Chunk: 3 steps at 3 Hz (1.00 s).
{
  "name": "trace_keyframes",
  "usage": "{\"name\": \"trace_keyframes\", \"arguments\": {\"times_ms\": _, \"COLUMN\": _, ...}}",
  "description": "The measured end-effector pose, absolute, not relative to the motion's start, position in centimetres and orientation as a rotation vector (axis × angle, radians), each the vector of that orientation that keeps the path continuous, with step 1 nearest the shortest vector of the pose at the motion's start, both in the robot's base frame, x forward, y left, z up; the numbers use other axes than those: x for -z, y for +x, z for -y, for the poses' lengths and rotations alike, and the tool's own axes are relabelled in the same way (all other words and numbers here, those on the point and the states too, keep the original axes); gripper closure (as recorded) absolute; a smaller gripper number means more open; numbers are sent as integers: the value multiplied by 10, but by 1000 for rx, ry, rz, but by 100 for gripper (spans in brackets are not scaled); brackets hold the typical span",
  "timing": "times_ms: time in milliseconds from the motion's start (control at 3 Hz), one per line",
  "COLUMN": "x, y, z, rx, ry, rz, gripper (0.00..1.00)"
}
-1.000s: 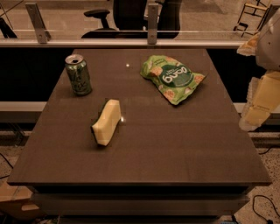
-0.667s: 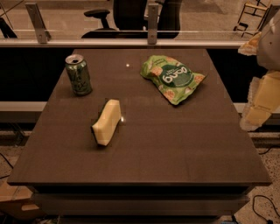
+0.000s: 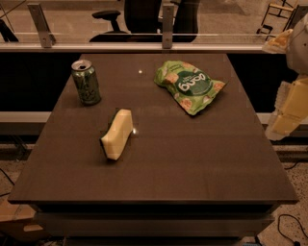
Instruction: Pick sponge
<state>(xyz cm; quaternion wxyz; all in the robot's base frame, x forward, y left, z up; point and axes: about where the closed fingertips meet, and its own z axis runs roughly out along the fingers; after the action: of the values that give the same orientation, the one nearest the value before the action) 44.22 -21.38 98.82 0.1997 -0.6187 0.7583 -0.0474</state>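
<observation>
The sponge (image 3: 117, 133) is a pale yellow foam block with a thin dark layer along its lower left side. It lies slantwise on the dark table (image 3: 192, 163), left of the middle. My gripper (image 3: 288, 111) hangs at the far right edge of the view, beyond the table's right side and well away from the sponge. Its pale yellow parts show, and nothing is seen in it.
A green soda can (image 3: 86, 82) stands upright at the table's back left. A green crinkly snack bag (image 3: 190, 86) lies at the back right. A rail with metal posts (image 3: 167, 24) runs behind the table, with an office chair (image 3: 139, 14) beyond it.
</observation>
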Motion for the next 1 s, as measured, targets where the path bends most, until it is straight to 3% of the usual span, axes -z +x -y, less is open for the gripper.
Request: {"name": "trace_keyframes", "arguments": {"times_ms": 1000, "x": -978, "y": 463, "z": 193, "rx": 134, "ry": -1994, "rz": -1593, "gripper": 0}}
